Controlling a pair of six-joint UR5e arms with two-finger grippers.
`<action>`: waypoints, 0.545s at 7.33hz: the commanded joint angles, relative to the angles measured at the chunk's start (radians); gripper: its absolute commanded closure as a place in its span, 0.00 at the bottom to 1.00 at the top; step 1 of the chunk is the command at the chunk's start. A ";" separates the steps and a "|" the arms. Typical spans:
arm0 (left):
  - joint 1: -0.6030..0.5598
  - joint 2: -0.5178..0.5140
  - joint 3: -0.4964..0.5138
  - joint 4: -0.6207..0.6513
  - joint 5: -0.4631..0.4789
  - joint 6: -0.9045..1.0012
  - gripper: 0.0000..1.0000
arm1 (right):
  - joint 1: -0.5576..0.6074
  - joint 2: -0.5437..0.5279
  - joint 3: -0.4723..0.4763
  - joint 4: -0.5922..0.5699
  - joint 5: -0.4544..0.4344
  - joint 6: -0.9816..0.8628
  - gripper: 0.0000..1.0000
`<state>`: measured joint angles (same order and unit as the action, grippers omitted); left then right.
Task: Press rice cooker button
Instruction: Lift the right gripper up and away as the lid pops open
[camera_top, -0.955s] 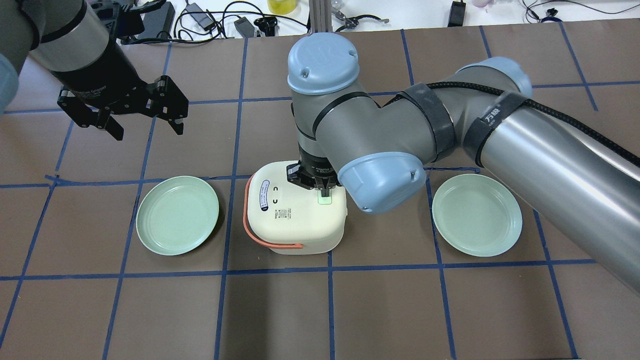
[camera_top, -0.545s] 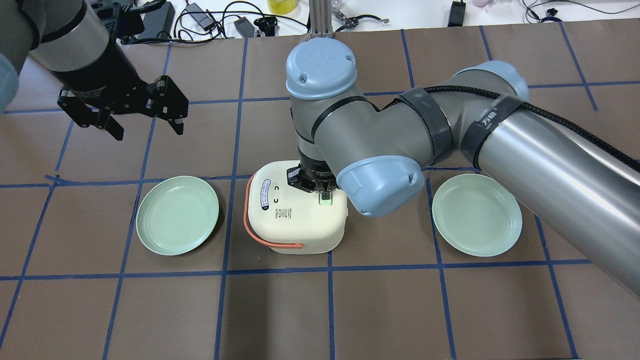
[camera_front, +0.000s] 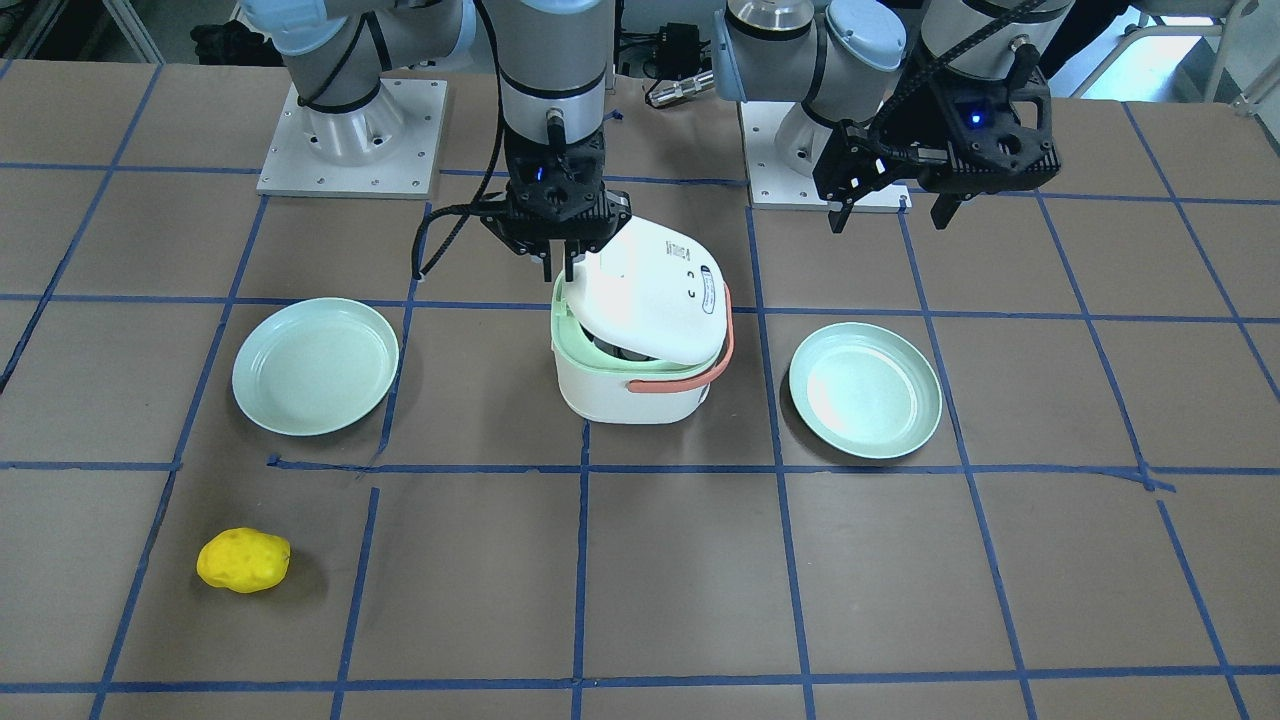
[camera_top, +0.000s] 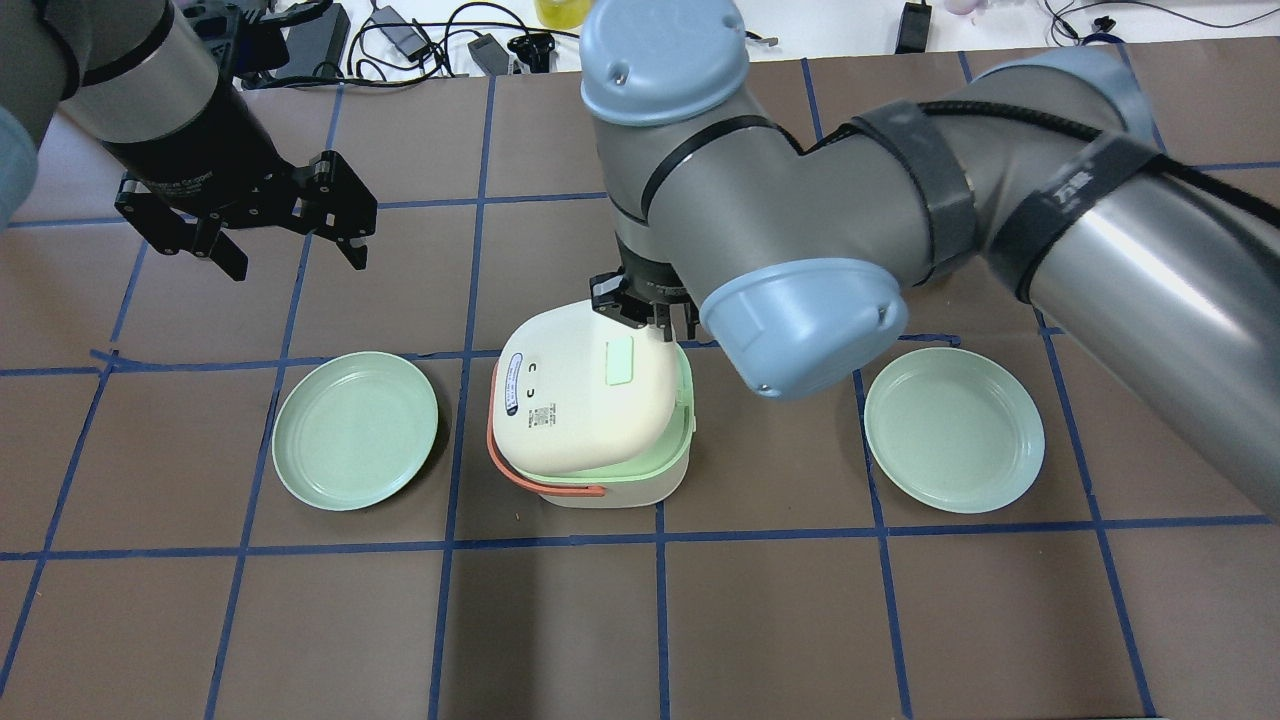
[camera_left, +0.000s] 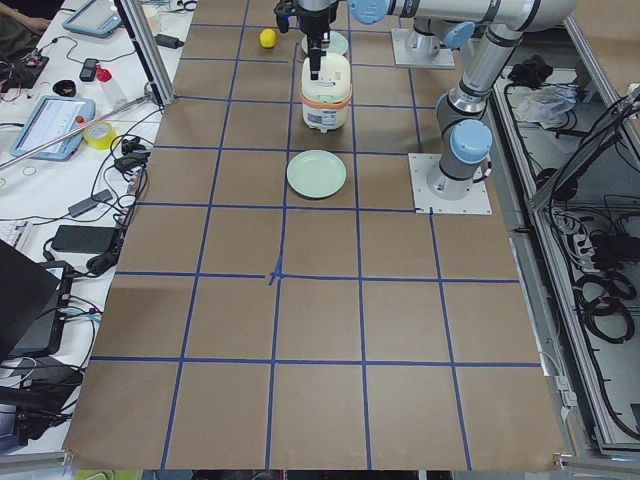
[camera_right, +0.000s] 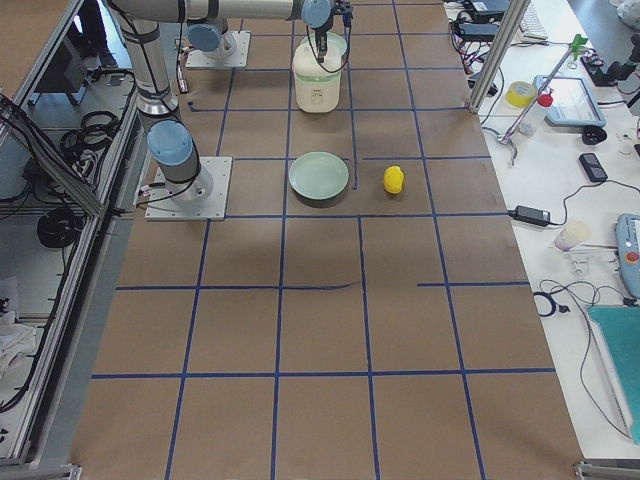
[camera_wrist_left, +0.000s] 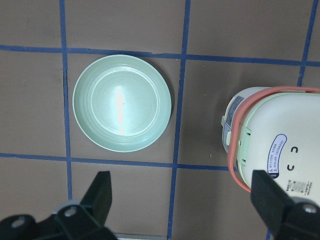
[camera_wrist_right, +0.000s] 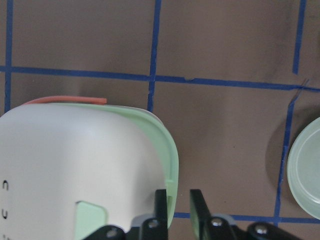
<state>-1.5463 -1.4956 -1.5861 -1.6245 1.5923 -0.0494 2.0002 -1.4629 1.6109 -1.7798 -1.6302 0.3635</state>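
The cream rice cooker (camera_top: 640, 488) with an orange handle stands mid-table, its lid (camera_top: 580, 400) tilted open over the green inner rim. The pale green button (camera_top: 620, 358) sits on the raised lid. My right gripper (camera_top: 655, 322) is shut and empty, just above the lid's far edge beside the button. In the right wrist view its fingertips (camera_wrist_right: 161, 204) hang over the cooker's green rim (camera_wrist_right: 170, 165). In the front view the same gripper (camera_front: 558, 268) touches the lid's raised edge (camera_front: 650, 290). My left gripper (camera_top: 297, 262) is open and empty, hovering far to the left.
Two pale green plates flank the cooker, one on the left (camera_top: 355, 430) and one on the right (camera_top: 953, 430). A yellow lumpy object (camera_front: 243, 560) lies near the operators' edge. My right arm's elbow (camera_top: 800, 320) hangs over the space right of the cooker.
The cooker's lid has sprung open and now tilts up. My right gripper has lifted off the button and drawn back to the lid's far edge. The left arm has not moved.
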 joint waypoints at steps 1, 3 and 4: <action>0.000 0.000 0.000 0.000 0.000 -0.001 0.00 | -0.091 -0.024 -0.049 0.051 -0.002 -0.056 0.00; 0.000 0.000 0.000 0.000 0.000 0.000 0.00 | -0.180 -0.025 -0.122 0.133 0.006 -0.221 0.00; 0.000 0.000 0.000 0.000 0.000 -0.001 0.00 | -0.248 -0.025 -0.176 0.214 0.054 -0.310 0.00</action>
<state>-1.5463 -1.4956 -1.5861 -1.6245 1.5923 -0.0500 1.8278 -1.4872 1.4958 -1.6548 -1.6154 0.1619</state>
